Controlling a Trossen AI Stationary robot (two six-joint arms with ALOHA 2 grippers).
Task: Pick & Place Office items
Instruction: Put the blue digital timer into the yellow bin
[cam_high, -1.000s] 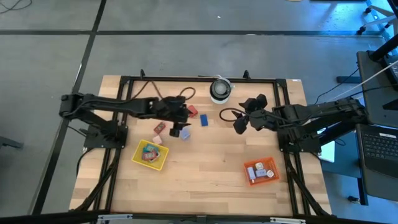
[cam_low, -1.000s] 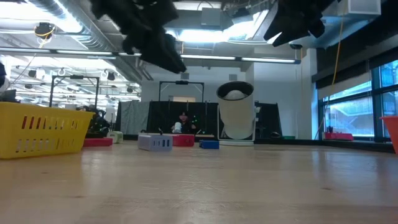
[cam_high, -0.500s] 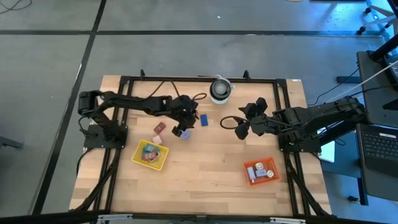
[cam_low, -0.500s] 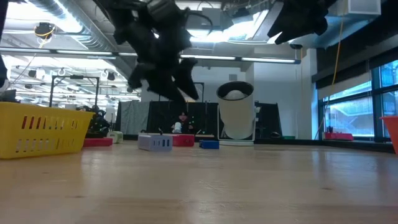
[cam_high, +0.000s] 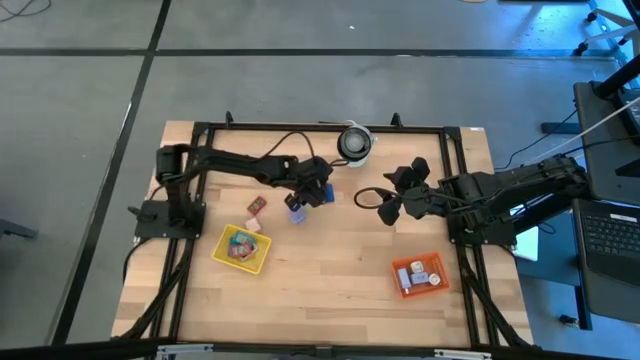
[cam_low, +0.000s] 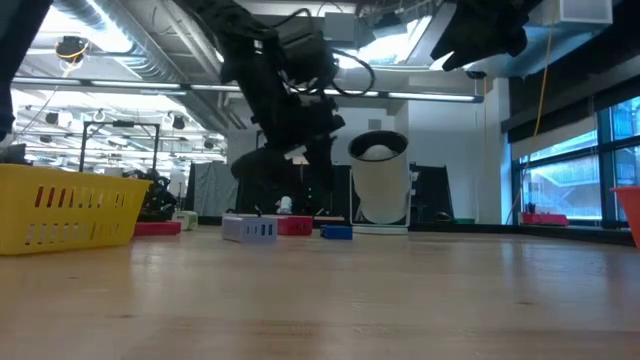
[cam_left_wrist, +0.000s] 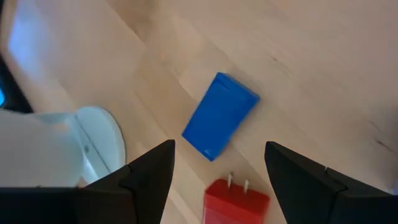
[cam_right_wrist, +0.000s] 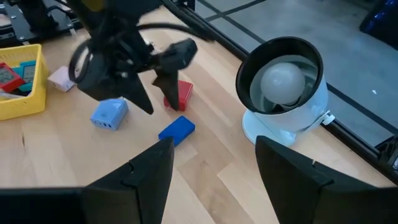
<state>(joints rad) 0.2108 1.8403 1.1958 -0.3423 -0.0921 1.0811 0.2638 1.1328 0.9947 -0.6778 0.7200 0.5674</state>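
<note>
Hovering left gripper (cam_left_wrist: 217, 180) above blue block (cam_left_wrist: 220, 116) on desk (cam_high: 330, 265), jaws wide, empty. Block lies ahead, long axis diagonal across gap. I count left arm nearer; right gripper (cam_high: 385, 205) waits apart, jaws parted, empty.

Light wooden plank table (cam_high: 330, 290) with a black metal frame (cam_high: 300, 128) running along its edges. White desk lamp with a dark-rimmed shade (cam_high: 354, 144) stands near the far edge, roughly mid-table; in the right wrist view it reads as a white cup-like shell (cam_right_wrist: 286, 87) around a pale ball, on a flat white base. Yellow square plastic tray (cam_high: 241, 248) sits front-left, slotted side wall visible in the low view (cam_low: 70, 205). Orange square tray (cam_high: 419, 275) sits front-right, well apart from the yellow one. Grey concrete floor (cam_high: 300, 60) with dark seams surrounds the table. Open laptop (cam_high: 608, 235) on a stand at far right.
</note>
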